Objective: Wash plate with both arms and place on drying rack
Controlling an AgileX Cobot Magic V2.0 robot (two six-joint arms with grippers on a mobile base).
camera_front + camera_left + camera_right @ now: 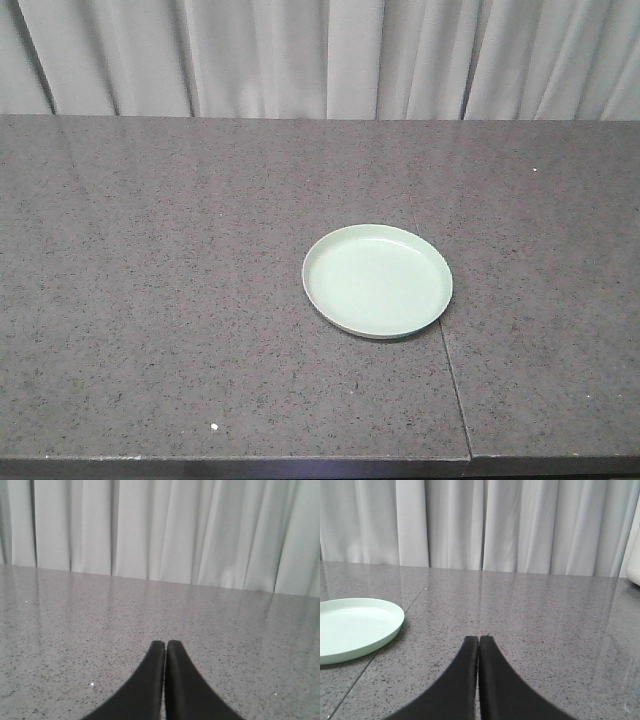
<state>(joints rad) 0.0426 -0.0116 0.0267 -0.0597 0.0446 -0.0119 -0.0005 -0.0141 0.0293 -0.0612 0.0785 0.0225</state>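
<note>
The pale mint-green plate (377, 280) lies flat and empty on the speckled grey countertop (160, 300), a little right of centre in the front view. In the right wrist view the plate (355, 627) sits to the left of my right gripper (478, 638), which is shut on nothing, low over the counter and apart from the plate. My left gripper (166, 642) is shut too, over bare counter, with no plate in its view. Neither arm shows in the front view. The drying rack is out of view.
A seam in the countertop (450, 370) runs from under the plate to the front edge. Pale grey curtains (320, 55) hang behind the counter. A white object (635, 562) shows at the right edge of the right wrist view.
</note>
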